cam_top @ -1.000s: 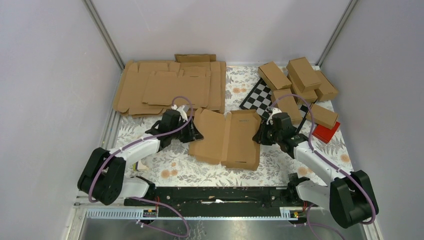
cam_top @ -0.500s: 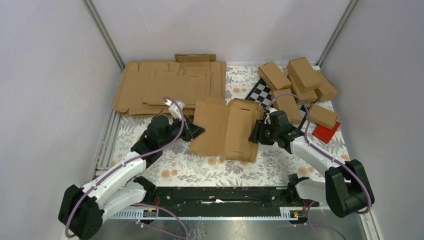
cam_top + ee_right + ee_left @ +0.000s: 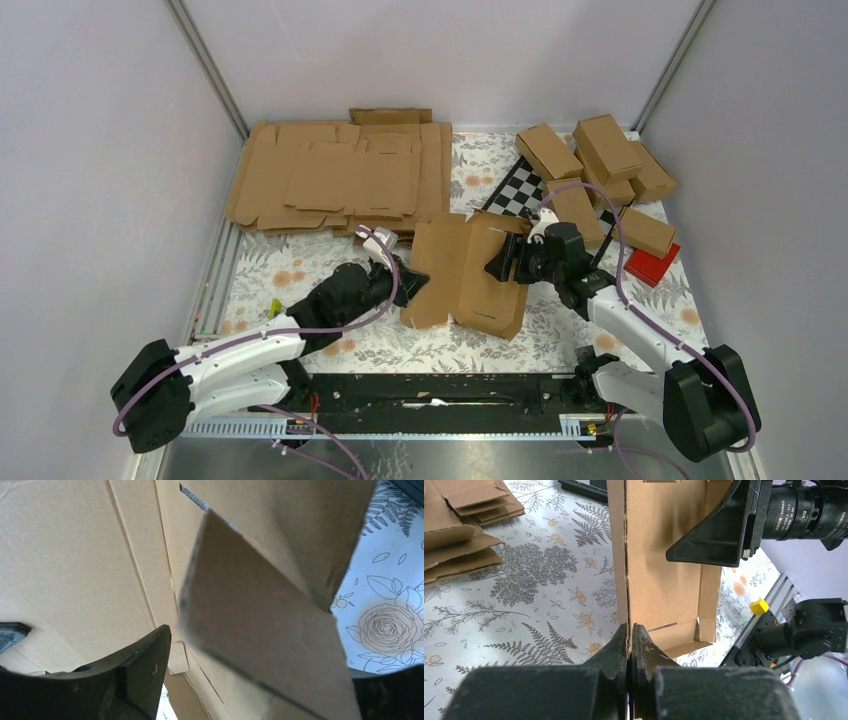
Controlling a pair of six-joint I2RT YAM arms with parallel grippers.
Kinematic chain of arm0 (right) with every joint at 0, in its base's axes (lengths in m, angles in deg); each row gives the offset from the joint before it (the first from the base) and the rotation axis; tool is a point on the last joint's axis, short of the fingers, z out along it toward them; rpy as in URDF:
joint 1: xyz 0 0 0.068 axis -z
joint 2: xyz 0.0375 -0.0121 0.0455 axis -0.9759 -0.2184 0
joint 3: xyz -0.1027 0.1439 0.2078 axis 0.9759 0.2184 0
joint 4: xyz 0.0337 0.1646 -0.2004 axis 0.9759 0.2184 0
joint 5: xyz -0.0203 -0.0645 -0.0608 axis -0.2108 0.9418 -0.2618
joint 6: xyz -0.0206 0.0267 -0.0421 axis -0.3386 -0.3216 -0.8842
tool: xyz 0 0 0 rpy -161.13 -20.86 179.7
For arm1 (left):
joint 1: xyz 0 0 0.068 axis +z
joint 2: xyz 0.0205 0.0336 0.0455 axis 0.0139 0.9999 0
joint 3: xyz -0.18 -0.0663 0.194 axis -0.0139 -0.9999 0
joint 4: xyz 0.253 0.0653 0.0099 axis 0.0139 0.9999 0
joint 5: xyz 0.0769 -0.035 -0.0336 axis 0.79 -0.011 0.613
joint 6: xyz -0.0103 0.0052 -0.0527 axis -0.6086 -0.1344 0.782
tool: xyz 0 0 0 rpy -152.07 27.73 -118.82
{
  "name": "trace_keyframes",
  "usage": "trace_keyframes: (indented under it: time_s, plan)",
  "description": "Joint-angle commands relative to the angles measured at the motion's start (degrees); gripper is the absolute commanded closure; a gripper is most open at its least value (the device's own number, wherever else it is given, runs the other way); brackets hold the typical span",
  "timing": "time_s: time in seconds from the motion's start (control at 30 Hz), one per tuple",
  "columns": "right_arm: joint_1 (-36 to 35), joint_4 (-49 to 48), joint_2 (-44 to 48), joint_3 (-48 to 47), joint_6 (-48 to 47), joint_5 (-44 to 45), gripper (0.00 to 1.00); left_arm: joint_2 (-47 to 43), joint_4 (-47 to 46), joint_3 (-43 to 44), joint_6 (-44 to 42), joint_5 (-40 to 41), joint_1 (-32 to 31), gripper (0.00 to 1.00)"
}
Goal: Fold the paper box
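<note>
Top external view is showing the table (image 3: 290, 275) with its flowery cloth, and a pile of flat cardboard blanks (image 3: 340, 180) is lying at its far left. The paper box (image 3: 470, 270) is sitting in the middle of the table, half open like a trough, between the two arms. Its long side is running from the near edge toward the far wall, leaning a little. A group of small cartons (image 3: 600, 160) is sitting at the far right. The left gripper (image 3: 408, 283) is pinching the box's left wall, closed tight on its thin edge. The right gripper (image 3: 500, 265) is reaching in from the right, with a flap lying between its fingers, but it is open and not squeezing. Both are touching the box, so the next fold is probably calling for the right one to push its side over.
</note>
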Motion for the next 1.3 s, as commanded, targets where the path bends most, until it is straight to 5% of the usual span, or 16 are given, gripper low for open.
trace_keyframes:
  time_s: [0.0,0.2,0.43,0.67,0.93,1.1,1.27]
  plan:
    - [-0.8,-2.1,-1.1,-0.4,0.5,3.1,0.28,0.0,-9.4,-0.5,-2.2,5.4,-1.5,1.0]
    - [-0.8,4.8,0.9,-0.2,0.8,7.6,0.03,-2.2,-7.2,-0.7,-3.3,8.7,-1.5,1.0]
    - [-0.8,9.0,10.5,3.7,3.7,15.4,0.01,-5.8,-8.5,-5.5,-5.5,11.4,-1.5,1.0]
    - [-0.9,8.5,13.4,2.9,2.8,18.7,0.34,-8.0,-9.1,-6.3,-9.5,10.9,-1.6,1.0]
    - [-0.8,8.4,5.7,-1.6,1.5,17.4,0.41,-9.1,-11.5,-8.0,-11.6,9.7,-1.6,1.0]
    - [-0.8,6.6,4.4,-1.8,2.9,13.0,0.68,-9.5,-16.6,-11.2,-12.0,8.6,-1.7,1.0]
    - [-0.9,3.4,2.9,-1.6,3.9,11.2,0.69,-7.6,-19.9,-11.8,-13.6,7.1,-1.6,1.0]
